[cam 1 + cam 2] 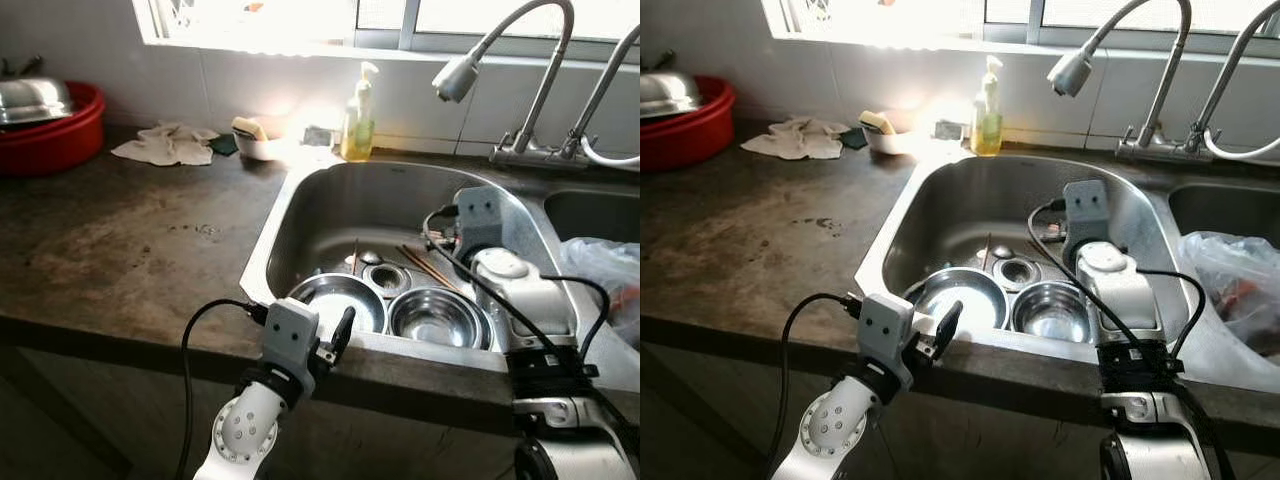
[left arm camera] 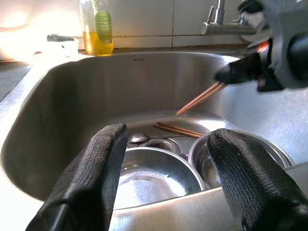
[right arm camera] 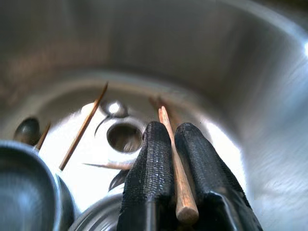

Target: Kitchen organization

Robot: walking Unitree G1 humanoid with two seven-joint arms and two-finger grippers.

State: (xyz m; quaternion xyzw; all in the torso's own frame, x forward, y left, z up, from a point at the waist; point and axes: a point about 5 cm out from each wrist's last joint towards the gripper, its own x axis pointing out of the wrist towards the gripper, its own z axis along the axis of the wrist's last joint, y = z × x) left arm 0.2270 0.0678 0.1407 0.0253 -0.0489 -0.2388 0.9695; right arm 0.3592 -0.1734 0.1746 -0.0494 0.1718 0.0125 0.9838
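My right gripper [image 3: 172, 129] hangs at about rim height over the steel sink [image 1: 300, 200] and is shut on a wooden chopstick [image 3: 179, 185], which sticks out past its fingertips. The left wrist view shows this chopstick [image 2: 199, 98] slanting down toward the sink floor. More chopsticks [image 1: 430, 268] and a spoon [image 1: 370, 258] lie near the drain [image 1: 388, 278]. Two steel bowls [image 1: 335, 300] [image 1: 438, 318] sit side by side at the sink's front. My left gripper [image 2: 166, 137] is open at the front rim, just above the left bowl, holding nothing.
A soap bottle [image 1: 358, 125] and two faucets [image 1: 520, 70] stand behind the sink. On the dark counter [image 1: 130, 250] are a white cloth [image 1: 168, 143] and a red basin [image 1: 60, 135] with a steel lid. A plastic bag [image 1: 605, 270] lies at the right.
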